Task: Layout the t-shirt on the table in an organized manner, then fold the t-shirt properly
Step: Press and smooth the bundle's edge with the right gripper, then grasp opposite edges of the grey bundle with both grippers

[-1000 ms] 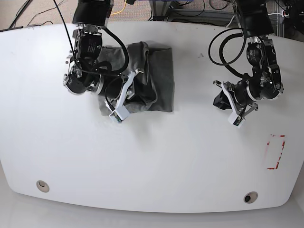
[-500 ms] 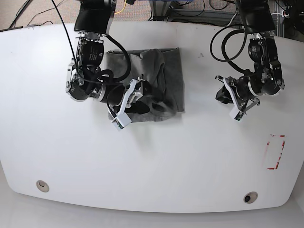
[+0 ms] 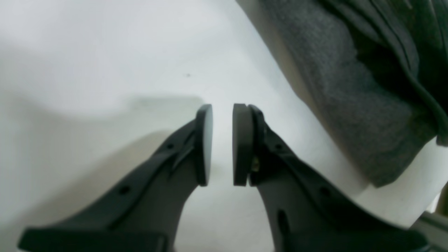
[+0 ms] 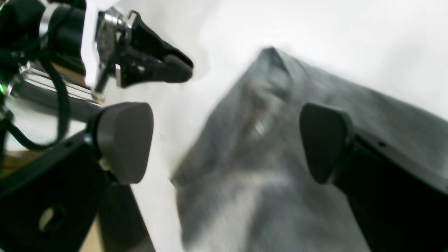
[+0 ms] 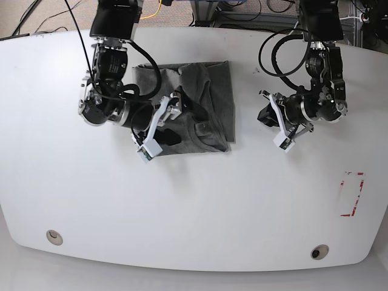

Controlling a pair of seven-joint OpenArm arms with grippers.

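Note:
The grey t-shirt (image 5: 215,103) lies in a folded, wrinkled rectangle on the white table (image 5: 200,206), left of centre at the back. My right gripper (image 5: 176,118) hovers over its middle with the jaws wide open and nothing between them. In the right wrist view the open right gripper (image 4: 224,140) frames the blurred t-shirt (image 4: 245,182). My left gripper (image 5: 267,117) is right of the shirt, apart from it. In the left wrist view the left gripper (image 3: 222,140) shows a narrow gap with bare table (image 3: 105,52) behind it, and the t-shirt (image 3: 350,87) is at the upper right.
A red tape rectangle (image 5: 351,194) marks the table's right side. Two round grommet holes (image 5: 54,236) (image 5: 319,251) sit near the front edge. Cables and arm bases crowd the far edge.
My right gripper opened and let go of the t-shirt, which had been dragged a little to the right. My left arm moved left, closer to the shirt.

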